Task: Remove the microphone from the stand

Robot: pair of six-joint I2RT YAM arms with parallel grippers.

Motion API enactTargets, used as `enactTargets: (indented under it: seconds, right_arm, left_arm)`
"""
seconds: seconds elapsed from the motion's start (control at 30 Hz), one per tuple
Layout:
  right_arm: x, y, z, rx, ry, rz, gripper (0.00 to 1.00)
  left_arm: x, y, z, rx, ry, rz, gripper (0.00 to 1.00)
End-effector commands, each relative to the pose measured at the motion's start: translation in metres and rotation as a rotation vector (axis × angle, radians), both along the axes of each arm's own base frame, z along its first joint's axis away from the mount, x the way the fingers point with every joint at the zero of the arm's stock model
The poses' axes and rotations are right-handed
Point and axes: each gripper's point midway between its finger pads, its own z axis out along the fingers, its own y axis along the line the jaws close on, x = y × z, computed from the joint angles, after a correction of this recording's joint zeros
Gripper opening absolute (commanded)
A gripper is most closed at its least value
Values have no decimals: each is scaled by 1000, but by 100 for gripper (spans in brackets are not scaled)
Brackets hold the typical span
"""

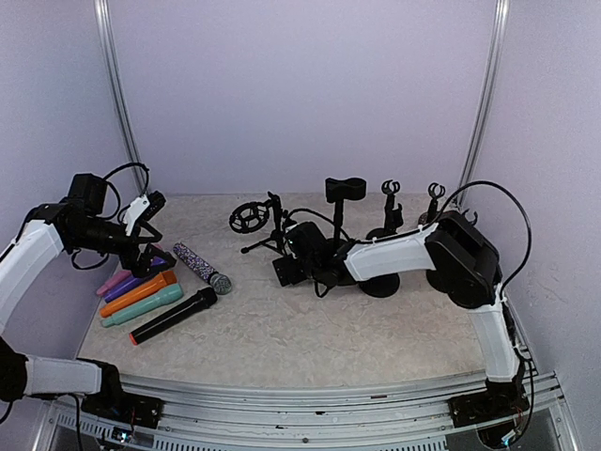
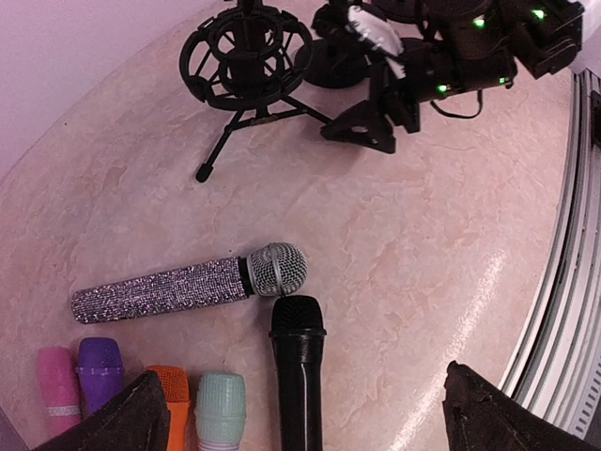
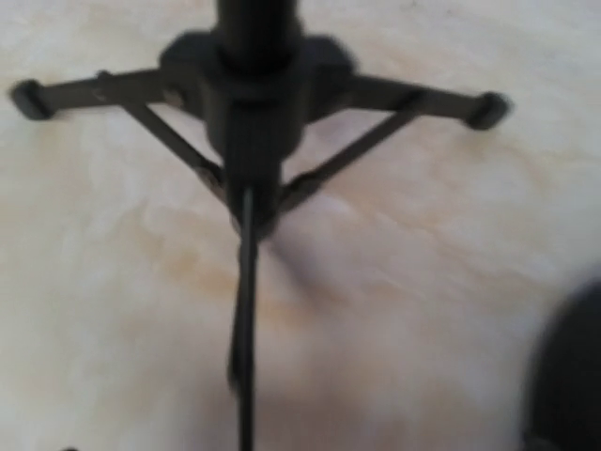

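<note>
While six microphones [image 1: 160,287] lie flat on the counter [image 1: 310,319], the glitter microphone [image 2: 160,289] and black microphone [image 2: 298,376] sit right below the left end effector [image 2: 300,395], heads close together. Its jaws are spread wide, gripping nothing. The rest lie in a row beside the black one. The tripod stand [image 3: 254,85] is upright just ahead of the right end effector [image 1: 285,271], whose jaws look parted and empty, though the view is blurred.
</note>
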Motion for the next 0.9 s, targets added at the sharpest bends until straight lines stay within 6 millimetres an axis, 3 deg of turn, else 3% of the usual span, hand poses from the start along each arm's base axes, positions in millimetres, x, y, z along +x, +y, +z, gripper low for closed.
enactTargets:
  seconds: [0.0, 0.07, 0.17, 0.3, 0.4, 0.5, 0.57, 0.6, 0.67, 0.77, 0.87]
  right_arm:
    - [-26, 0, 115, 150, -155, 57, 100]
    - [-47, -9, 139, 171, -186, 80, 100]
    - [-87, -33, 160, 205, -213, 106, 100]
    - [-120, -106, 146, 190, -192, 2, 100]
    - [-130, -167, 144, 174, -193, -98, 100]
    - [-137, -225, 156, 192, -233, -186, 100]
    - [-144, -266, 170, 218, -354, -261, 100]
    - [-151, -292, 188, 275, -459, -325, 100]
    - [-160, -328, 190, 306, -588, -385, 100]
    - [-166, -367, 174, 299, -661, -479, 100]
    - [-153, -384, 156, 221, -590, -537, 100]
  left_arm:
    - [17, 5, 11, -57, -70, 94, 99]
    - [23, 7, 7, -66, -67, 130, 99]
    - [32, 14, -5, -63, -66, 195, 99]
    - [40, 23, -15, -80, -119, 263, 99]
    - [50, 34, -23, -96, -161, 369, 99]
    - [58, 46, -40, -59, -209, 428, 99]
    - [61, 51, -51, -55, -212, 460, 99]
    - [61, 53, -57, -59, -207, 469, 99]
    - [63, 55, -65, -79, -208, 491, 99]
    - [68, 60, -75, -101, -237, 522, 99]
    - [75, 67, -80, -129, -282, 555, 99]
